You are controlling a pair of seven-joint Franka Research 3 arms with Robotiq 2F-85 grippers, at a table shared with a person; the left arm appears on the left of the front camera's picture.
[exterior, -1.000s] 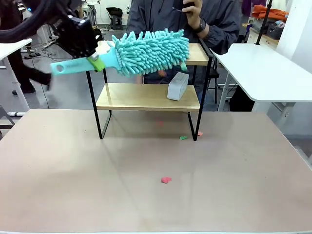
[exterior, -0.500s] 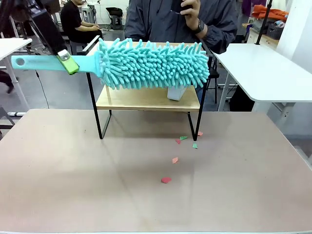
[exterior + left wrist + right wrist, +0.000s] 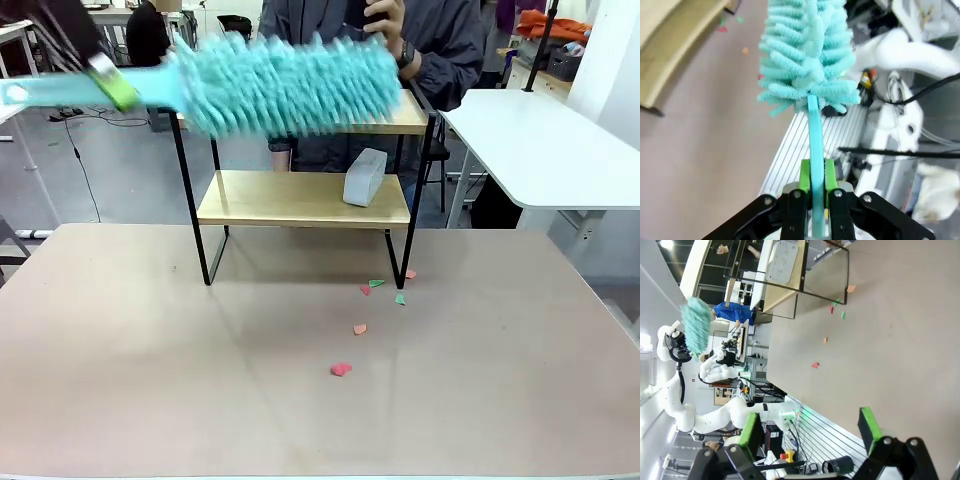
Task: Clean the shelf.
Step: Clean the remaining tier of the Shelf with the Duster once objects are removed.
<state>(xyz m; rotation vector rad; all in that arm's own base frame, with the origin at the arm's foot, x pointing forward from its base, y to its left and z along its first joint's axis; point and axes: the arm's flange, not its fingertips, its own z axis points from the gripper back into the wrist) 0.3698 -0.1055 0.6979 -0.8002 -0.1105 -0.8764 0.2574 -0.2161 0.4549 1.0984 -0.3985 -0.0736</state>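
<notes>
**Duster level with top board, scraps on the tabletop**

Shelf (image 3: 300, 200) stands at the far middle of the tabletop (image 3: 120, 380), with a person just behind it. Left jaws are pinched narrow on the duster's (image 3: 285, 85) flat teal handle (image 3: 813, 135), with a green pad (image 3: 804, 176) on either side. They grip well back from the head, which likely gives you reach along the board without the arm meeting the black frame.

The head lies roughly level along the top board. Blur hides whether the fibres touch the wood, and it suggests a sweep in progress.

Grey block (image 3: 364, 177) sits on the lower board near its right end. You would have to work around it there.

Paper scraps (image 3: 341, 369) in pink, orange and green lie on the tabletop in front of the shelf's right legs, probably brushed off the boards.

Right jaws stand wide apart, holding nothing, over the tabletop and well apart from the shelf, so out of the duster's path.

Writing: none you can read, and no brand visible on the duster or block.
</notes>
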